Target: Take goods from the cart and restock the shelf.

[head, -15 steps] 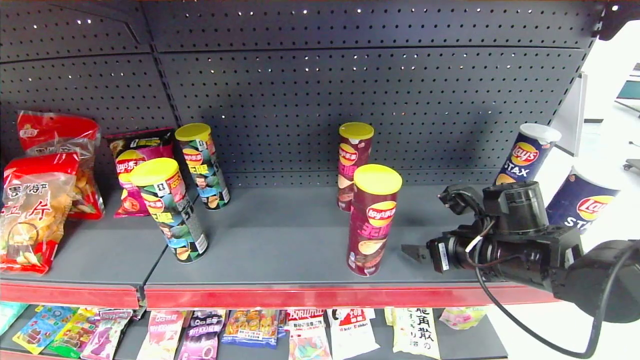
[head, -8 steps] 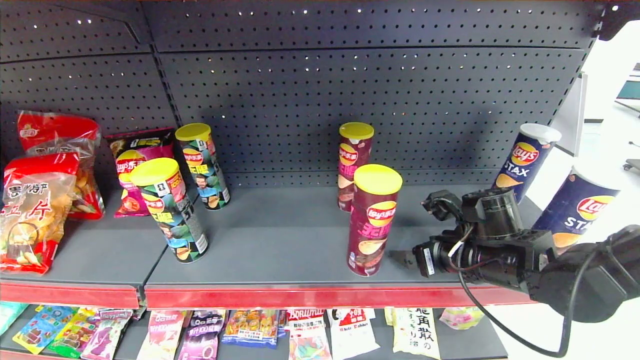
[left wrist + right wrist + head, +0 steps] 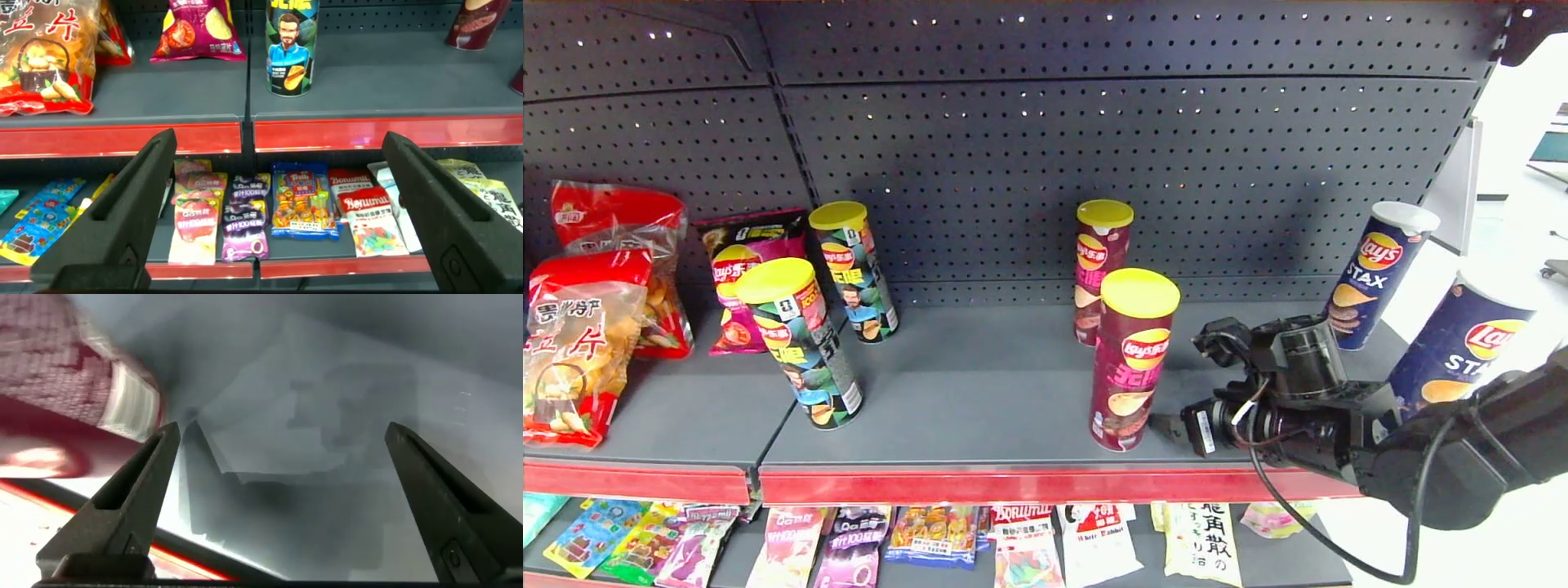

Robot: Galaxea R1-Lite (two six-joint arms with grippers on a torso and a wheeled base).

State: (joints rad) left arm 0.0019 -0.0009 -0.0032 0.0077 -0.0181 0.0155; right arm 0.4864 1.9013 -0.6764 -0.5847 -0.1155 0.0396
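Right gripper (image 3: 1168,426) first: jaws spread wide, nothing between them! It sits low over the shelf (image 3: 980,384), near the front edge, tips just beside the foot of the front maroon can (image 3: 1134,359). From the right wrist camera that can is a blur off to one side of the gap, outside it; whether a finger touches it, I can't tell.

Over to the left gripper (image 3: 278,137): jaws wide open too, empty, held out in front of the shelf's red lip, with the packets (image 3: 302,200) on the lower shelf (image 3: 343,265) showing between them.

Working outward now. The front maroon can stands upright, yellow lid on, and the rear maroon can (image 3: 1099,269) is right behind it, by the pegboard (image 3: 1094,147). Beyond the right arm, at the shelf's right end, stand two blue cans: the far one (image 3: 1372,269) and the near one (image 3: 1462,335). Well apart on the left are two green cans (image 3: 800,343), one ahead of the other, then a pink bag (image 3: 739,278) and red bags (image 3: 580,343).
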